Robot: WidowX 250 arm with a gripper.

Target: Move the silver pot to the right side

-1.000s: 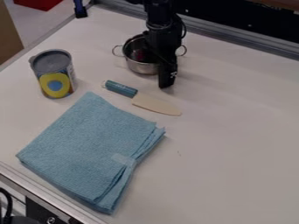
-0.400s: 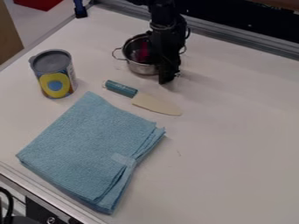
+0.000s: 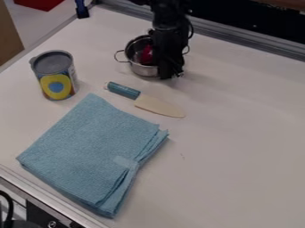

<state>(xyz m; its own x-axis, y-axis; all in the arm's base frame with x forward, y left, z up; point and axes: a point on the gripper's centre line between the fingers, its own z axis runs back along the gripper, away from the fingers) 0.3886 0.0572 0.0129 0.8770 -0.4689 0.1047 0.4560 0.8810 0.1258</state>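
The black gripper hangs down at the upper middle of the table, over the right side of the silver pot and covering part of it. How its fingers stand cannot be made out. The silver pot stands upright with a loop handle at its left and another partly seen at its right. Inside the pot lies something dark red.
Left of the pot stands a can with a yellow and blue label. A knife with a teal handle lies just below the pot, and a folded blue cloth covers the lower left. Metal rails edge the table.
The gripper's lower end has risen in the view and turned somewhat, now nearer the pot's right side. The pot, knife, can and cloth stay where they were.
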